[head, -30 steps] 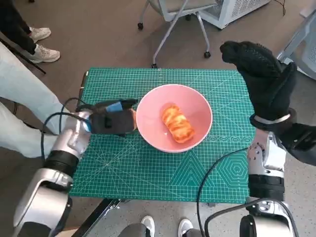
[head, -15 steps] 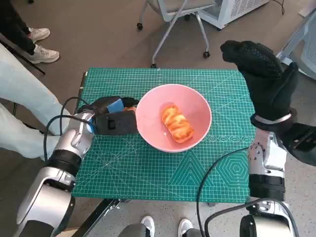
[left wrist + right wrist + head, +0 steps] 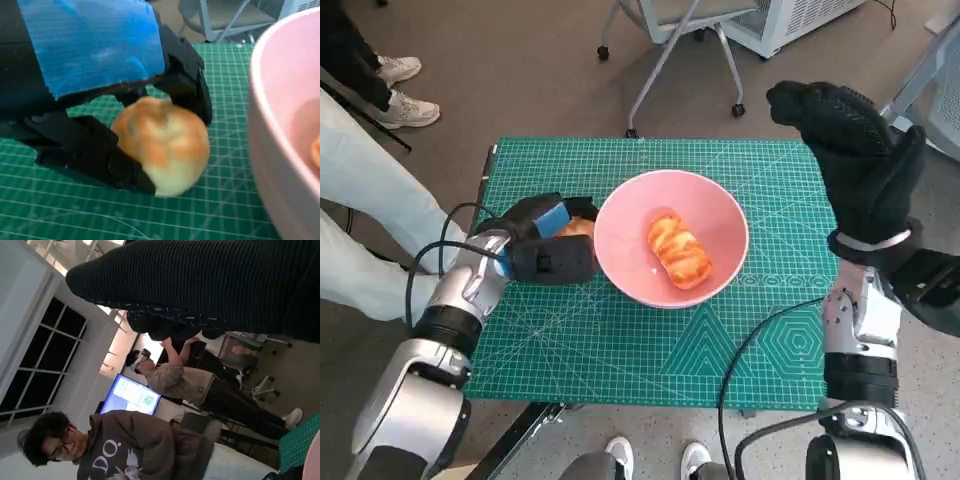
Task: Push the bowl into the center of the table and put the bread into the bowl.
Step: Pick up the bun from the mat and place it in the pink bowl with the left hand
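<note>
Now lift the bun (image 3: 162,145), pinched firmly in left hand (image 3: 542,247), over the bowl (image 3: 620,260) rim; keep right hand (image 3: 855,150), spread, clear.

In the head view the left robot hand (image 3: 548,243) hides most of the roll (image 3: 576,227) it holds. The left wrist view cuts off the bowl (image 3: 285,125) beside it. The right robot hand (image 3: 855,150) shows only its back, its fingers unclear.

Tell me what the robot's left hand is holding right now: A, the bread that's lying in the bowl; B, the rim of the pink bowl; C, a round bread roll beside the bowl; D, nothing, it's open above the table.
C: the left wrist view shows the left hand with its black fingers closed round a round bread roll on the green mat, just outside the pink bowl, where another piece of bread already lies.
</note>
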